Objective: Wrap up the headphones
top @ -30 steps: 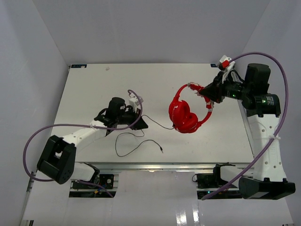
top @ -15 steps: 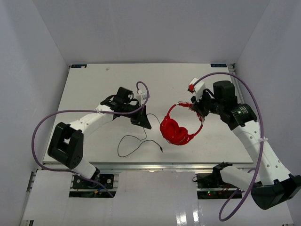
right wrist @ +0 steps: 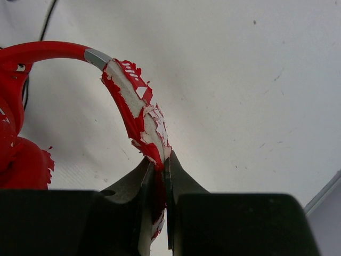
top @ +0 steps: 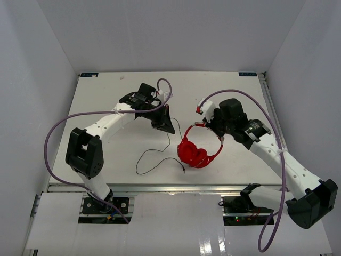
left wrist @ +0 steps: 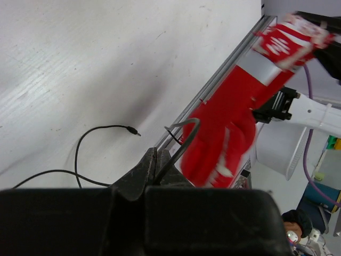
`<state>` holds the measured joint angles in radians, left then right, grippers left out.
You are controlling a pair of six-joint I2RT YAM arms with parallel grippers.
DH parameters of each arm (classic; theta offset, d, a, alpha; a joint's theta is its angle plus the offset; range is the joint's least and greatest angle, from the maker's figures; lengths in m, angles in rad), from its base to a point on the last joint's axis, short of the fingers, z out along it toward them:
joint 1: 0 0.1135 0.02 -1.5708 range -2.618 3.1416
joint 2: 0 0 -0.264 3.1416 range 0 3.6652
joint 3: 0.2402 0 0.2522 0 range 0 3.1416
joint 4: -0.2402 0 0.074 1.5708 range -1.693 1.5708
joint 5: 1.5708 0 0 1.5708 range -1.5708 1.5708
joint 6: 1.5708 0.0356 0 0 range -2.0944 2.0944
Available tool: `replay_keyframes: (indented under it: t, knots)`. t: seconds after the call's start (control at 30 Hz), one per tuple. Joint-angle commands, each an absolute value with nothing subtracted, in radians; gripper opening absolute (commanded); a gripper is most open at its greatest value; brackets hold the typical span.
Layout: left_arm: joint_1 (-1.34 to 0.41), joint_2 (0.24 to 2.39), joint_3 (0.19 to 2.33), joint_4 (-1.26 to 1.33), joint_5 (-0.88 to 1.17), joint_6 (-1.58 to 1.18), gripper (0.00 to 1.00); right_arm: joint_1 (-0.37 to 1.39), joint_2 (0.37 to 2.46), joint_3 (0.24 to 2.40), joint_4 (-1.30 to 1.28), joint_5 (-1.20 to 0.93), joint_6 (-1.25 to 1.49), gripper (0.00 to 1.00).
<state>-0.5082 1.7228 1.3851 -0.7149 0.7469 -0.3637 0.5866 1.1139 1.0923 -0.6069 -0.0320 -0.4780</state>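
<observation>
The red headphones (top: 194, 152) hang near the table's middle front, earcups low, headband up to the right. My right gripper (top: 209, 126) is shut on the headband (right wrist: 136, 101), whose red cover is peeling to white. My left gripper (top: 168, 127) is shut on the thin dark cable (left wrist: 178, 149), just left of the earcups (left wrist: 224, 133). The rest of the cable (top: 152, 160) lies looped on the table, its plug (left wrist: 136, 133) free near the front edge.
Thick purple robot cables (top: 80, 120) arc over both arms. The white table (top: 106, 96) has a metal rail (top: 160, 186) along the front edge. White walls close in on three sides.
</observation>
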Motion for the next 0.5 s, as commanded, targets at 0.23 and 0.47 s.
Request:
replay_keyframes:
  t: [0.23, 0.47]
  knots:
    - [-0.568, 1.511, 1.368, -0.688, 0.863, -0.504, 0.00, 0.616, 1.239, 1.105, -0.405, 0.257, -0.317, 0.08]
    - [-0.657, 1.573, 1.434, -0.610, 0.842, -0.640, 0.00, 0.621, 1.377, 1.254, -0.415, 0.343, -0.179, 0.08]
